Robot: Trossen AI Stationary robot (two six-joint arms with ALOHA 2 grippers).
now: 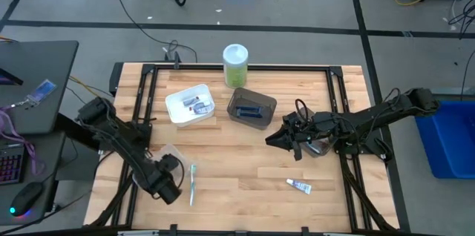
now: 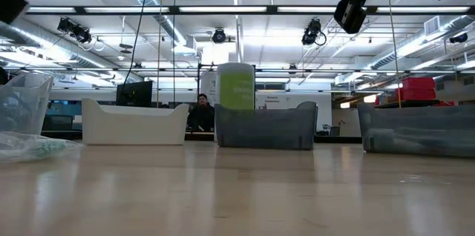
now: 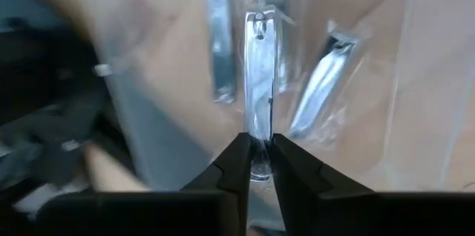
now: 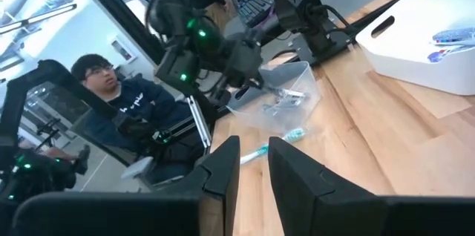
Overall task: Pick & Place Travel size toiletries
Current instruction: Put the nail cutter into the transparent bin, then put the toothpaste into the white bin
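Note:
My left gripper (image 1: 168, 168) is at the clear bin (image 1: 171, 151) near the table's left front, shut on a silver nail clipper (image 3: 260, 80). Two or three more clippers (image 3: 320, 87) lie on the bin's floor. A blue-white toothbrush (image 1: 192, 184) lies flat on the table beside that bin. A small white tube (image 1: 300, 185) lies toward the right front. My right gripper (image 1: 276, 139) hangs open and empty over the table's middle right, high up in the low view (image 2: 349, 15). My left gripper pinches the nail clipper by one end (image 3: 259, 163) between its two fingers (image 3: 236, 163). The clipper runs straight on from the fingers, in line with them, over the clear bin's floor. Whether its far end rests on the floor or is lifted, I cannot tell.
A white bin (image 1: 191, 105) holding a few items and a dark bin (image 1: 251, 107) stand at the table's far middle, with a tall green canister (image 1: 235, 64) behind them. Another dark bin (image 1: 319, 147) sits under my right arm. A person (image 4: 111, 91) sits beyond the table's left side.

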